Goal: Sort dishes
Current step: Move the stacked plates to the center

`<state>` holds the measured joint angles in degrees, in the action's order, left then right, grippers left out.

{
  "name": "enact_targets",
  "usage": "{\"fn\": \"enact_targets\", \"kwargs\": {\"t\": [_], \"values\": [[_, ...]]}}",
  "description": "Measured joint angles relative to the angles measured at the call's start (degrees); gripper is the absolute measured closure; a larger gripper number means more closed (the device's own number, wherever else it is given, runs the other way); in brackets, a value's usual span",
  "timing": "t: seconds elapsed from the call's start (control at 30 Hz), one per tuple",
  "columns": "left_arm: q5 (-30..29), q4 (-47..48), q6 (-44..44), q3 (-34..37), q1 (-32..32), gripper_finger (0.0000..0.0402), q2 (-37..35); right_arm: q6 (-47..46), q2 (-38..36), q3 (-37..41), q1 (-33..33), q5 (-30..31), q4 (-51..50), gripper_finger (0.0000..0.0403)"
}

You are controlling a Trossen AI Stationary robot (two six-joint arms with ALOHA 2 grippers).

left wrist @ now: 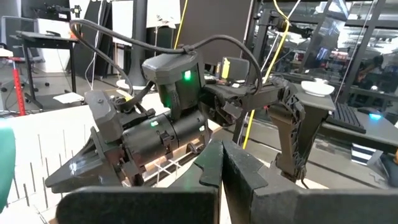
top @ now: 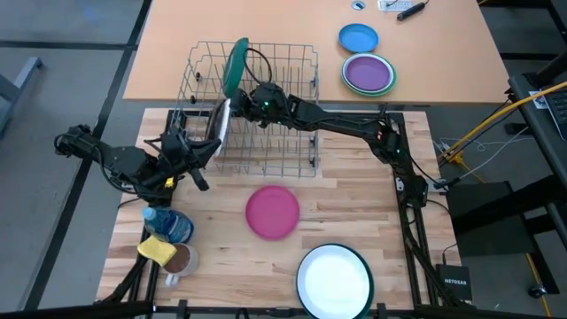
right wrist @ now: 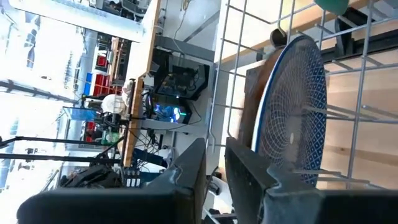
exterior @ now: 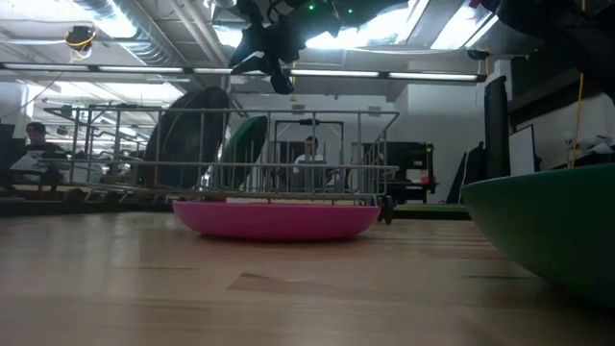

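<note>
A wire dish rack (top: 257, 106) stands at the table's far side. A green plate (top: 236, 64) stands on edge at its far end, and a blue-patterned plate (right wrist: 292, 112) stands on edge between the wires at its left end (top: 220, 124). My right gripper (top: 237, 105) hovers above the rack beside the patterned plate, its fingers (right wrist: 214, 158) slightly open with nothing between them. My left gripper (top: 202, 149) waits shut at the rack's near left corner. A pink plate (top: 272, 211) lies flat mid-table. A white green-rimmed plate (top: 333, 282) lies at the near edge.
A blue bottle (top: 171, 226), a yellow sponge (top: 156, 249) and a brown cup (top: 182, 260) sit at the near left. A small blue dish (top: 358, 38) and a purple dish (top: 369, 73) lie on the far table. There is bare wood around the pink plate.
</note>
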<state>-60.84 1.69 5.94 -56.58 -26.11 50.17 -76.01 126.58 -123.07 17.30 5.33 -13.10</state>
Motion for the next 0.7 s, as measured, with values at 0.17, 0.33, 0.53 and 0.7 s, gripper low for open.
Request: {"fn": "enact_targets", "kwargs": {"t": [0.17, 0.33, 0.53, 0.7], "values": [[0.0, 1.4, 2.3, 0.0, 0.0, 0.0402, 0.0, 1.8, 0.0, 0.0, 0.0, -5.2, 0.1, 0.0338], [0.0, 2.5, 3.8, 0.0, -0.1, 0.0401, 0.0, 14.2, -0.7, 0.0, 0.0, -7.4, 0.1, 0.0338], [0.0, 2.5, 4.7, 0.0, -0.1, 0.0401, 0.0, 28.7, -3.8, 0.0, 0.0, -12.1, 0.0, 0.0338], [0.0, 2.5, 4.8, 0.0, -0.1, 0.0402, 0.0, 44.5, -8.2, 0.0, -0.7, -21.1, -2.2, 0.0338]]}}
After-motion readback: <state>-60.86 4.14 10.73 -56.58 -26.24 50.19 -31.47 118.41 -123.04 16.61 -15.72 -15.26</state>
